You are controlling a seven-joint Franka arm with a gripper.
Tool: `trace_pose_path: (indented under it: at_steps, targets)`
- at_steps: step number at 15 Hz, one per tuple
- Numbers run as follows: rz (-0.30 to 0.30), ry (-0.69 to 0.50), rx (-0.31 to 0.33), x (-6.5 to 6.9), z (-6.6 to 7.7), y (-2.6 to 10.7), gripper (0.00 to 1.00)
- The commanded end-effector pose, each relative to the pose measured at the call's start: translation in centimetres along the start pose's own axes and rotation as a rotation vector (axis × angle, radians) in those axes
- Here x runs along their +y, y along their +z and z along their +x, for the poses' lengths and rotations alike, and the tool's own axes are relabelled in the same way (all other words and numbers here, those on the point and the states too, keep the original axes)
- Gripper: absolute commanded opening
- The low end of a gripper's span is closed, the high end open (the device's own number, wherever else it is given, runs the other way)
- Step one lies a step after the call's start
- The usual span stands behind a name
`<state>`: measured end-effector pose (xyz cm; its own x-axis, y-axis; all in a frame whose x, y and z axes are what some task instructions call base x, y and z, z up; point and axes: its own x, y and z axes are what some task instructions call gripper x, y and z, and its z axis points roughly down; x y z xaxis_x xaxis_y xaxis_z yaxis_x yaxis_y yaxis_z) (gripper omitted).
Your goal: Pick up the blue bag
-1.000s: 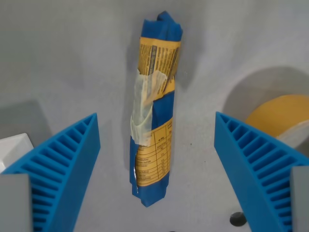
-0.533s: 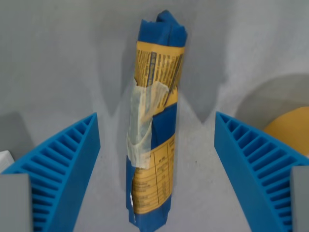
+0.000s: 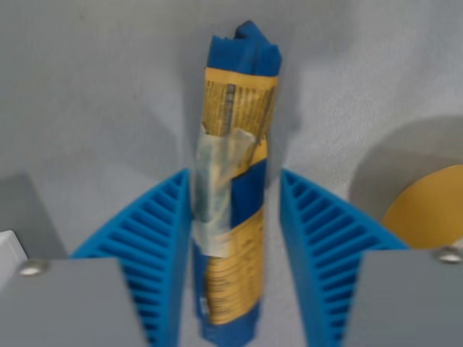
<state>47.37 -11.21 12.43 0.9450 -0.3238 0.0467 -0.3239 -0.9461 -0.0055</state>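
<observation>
Wrist view is showing me the blue bag [image 3: 235, 210] running 12 to 6 between my fingers [image 3: 168, 246], which are closing in on its sides at 9 and 3.

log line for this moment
phase: grasp | gripper: closing on blue bag | bag: on table, not lifted

The claw [image 3: 233, 238] points downward, its two ribbed blue fingers [image 3: 163, 238] still wider apart than the bag, moving inward.
</observation>
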Motion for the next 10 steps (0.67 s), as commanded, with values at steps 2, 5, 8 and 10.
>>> trace_pose_path:
  at_steps: [2, 5, 8, 10]
  targets:
    - [0.028, 0.016, 0.043, 0.1, 0.0, -0.2, 0.0]
    - [0.028, 0.016, 0.043, 0.1, 0.0, -0.2, 0.0]
    - [0.028, 0.014, 0.039, 0.0, 0.2, -1.3, 0.0]
    - [0.026, 0.014, 0.024, 0.1, -0.1, -2.3, 0.0]
